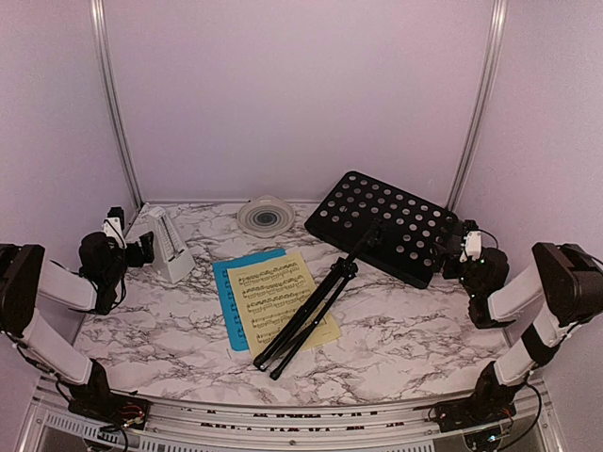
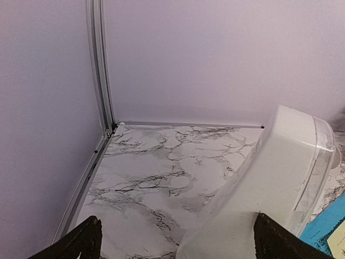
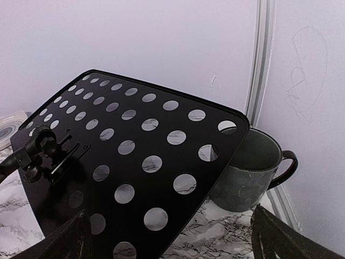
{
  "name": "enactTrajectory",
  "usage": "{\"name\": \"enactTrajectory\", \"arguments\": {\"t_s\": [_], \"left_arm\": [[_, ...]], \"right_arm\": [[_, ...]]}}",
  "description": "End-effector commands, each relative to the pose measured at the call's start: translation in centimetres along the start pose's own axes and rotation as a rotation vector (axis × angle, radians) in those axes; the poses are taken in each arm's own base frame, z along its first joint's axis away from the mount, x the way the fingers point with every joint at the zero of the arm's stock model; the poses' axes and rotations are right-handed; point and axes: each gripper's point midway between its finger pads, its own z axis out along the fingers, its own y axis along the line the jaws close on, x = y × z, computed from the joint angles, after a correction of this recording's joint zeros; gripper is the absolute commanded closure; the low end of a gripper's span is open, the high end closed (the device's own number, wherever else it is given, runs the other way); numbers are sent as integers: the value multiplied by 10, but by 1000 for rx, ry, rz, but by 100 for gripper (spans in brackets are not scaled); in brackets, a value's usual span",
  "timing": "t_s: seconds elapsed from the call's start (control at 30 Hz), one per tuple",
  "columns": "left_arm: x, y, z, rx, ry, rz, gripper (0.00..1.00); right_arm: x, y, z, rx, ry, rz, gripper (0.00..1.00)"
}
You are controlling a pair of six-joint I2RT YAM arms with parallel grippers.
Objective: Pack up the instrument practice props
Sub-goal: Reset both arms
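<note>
In the view from above, a marble-patterned table (image 1: 415, 325) is filling the floor of a booth. Plain pale lilac walls (image 1: 301, 94) are closing it on three sides, with a metal rail (image 1: 115, 104) running up each back corner. The black hole-punched music stand (image 1: 386, 226) is lying down at the right back. Its tripod legs (image 1: 306, 320), gathered together, are reaching toward the near edge across a yellow sheet-music page (image 1: 278, 287), which is lying over a blue page (image 1: 222, 287). The white metronome (image 1: 168, 243) is standing at the left back, and a round ringed disc (image 1: 266, 215) is resting by the back wall. The left gripper (image 1: 132, 240) is hanging just beside the metronome, and the right gripper (image 1: 459, 250) just beside the stand.

In the left wrist view, the left gripper's fingers (image 2: 81, 240) are standing wide apart and gripping nothing. The metronome (image 2: 269, 178) is rising between them, close to the right-hand finger; I cannot tell if it is touching. Behind it the bare marble is running to the corner rail (image 2: 99, 65).

In the right wrist view, the right gripper's fingers (image 3: 280, 240) are spread wide and empty, and the stand's plate (image 3: 135, 162) is sitting just ahead of them. A dark mug (image 3: 248, 172) is standing behind the plate's far corner, close to the rail, with its handle toward the right wall, where faint scuff marks (image 3: 302, 70) are showing.
</note>
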Motion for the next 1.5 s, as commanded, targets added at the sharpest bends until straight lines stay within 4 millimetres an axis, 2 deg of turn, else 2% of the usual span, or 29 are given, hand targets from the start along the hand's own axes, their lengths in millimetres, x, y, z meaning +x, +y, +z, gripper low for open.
{"name": "enactTrajectory", "arguments": {"t_s": [0.0, 1.47], "left_arm": [[-14, -8, 3, 34, -46, 16, 1], [-14, -12, 3, 65, -45, 24, 1]], "right_arm": [[-13, 1, 5, 1, -42, 2, 0], [-14, 1, 5, 1, -43, 1, 0]]}}
